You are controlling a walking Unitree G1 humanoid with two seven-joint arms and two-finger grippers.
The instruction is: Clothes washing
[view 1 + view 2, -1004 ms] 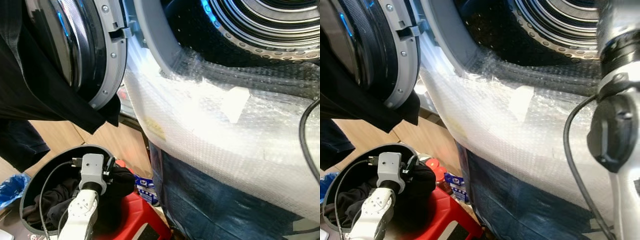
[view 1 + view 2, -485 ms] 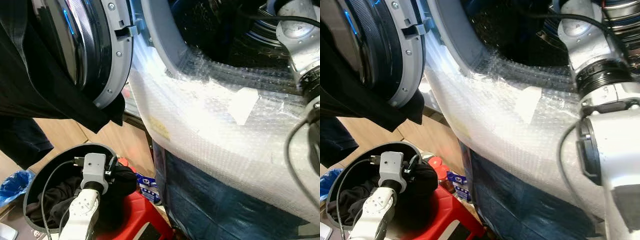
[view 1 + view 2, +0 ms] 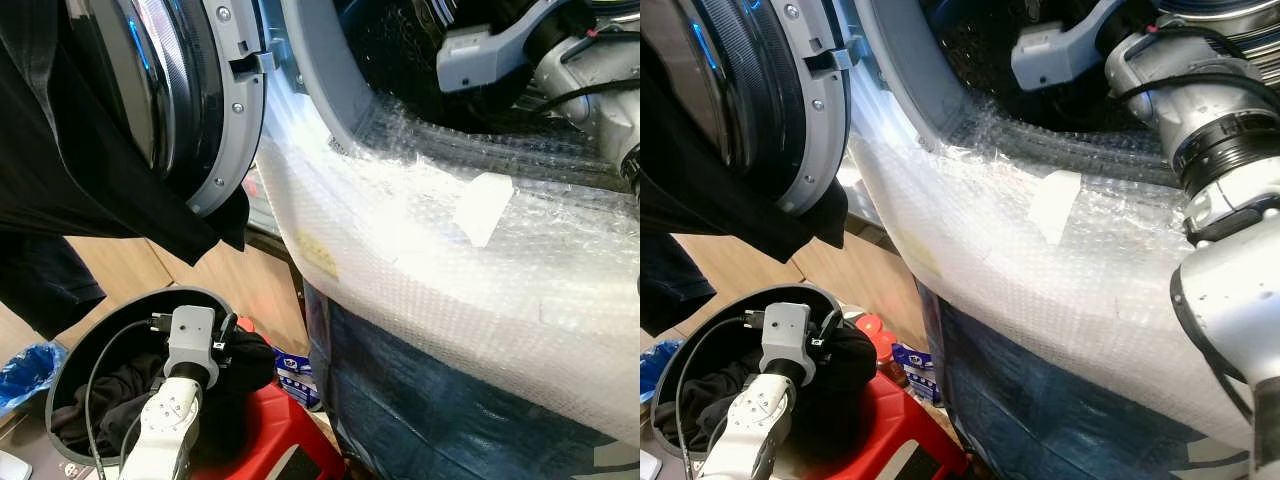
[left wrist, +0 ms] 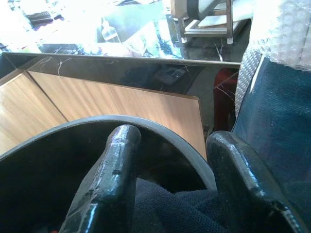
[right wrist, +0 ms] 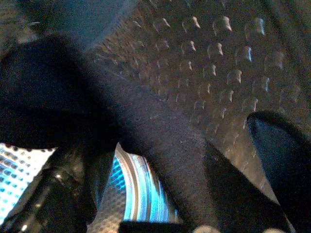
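The washing machine's drum (image 3: 400, 40) stands open, its front wrapped in bubble wrap (image 3: 450, 260). My right arm (image 3: 1200, 90) reaches into the drum. In the right wrist view the right gripper (image 5: 165, 160) is open against the dimpled drum wall, with a dark garment (image 5: 146, 126) draped over one finger. Below left, a grey round basket (image 3: 70, 370) holds dark clothes (image 3: 110, 395). My left gripper (image 4: 172, 141) is inside it, open over a black garment (image 3: 248, 355) bunched at the basket's rim.
The round washer door (image 3: 200, 100) hangs open at upper left, with dark cloth (image 3: 60, 180) in front of it. The basket rests on a red stool (image 3: 290, 440). A blue bag (image 3: 25, 370) lies in front of the wooden cabinet doors.
My right arm has swung up from the right edge and pushed deeper into the drum. The camera shifted slightly. The left arm has stayed put in the basket.
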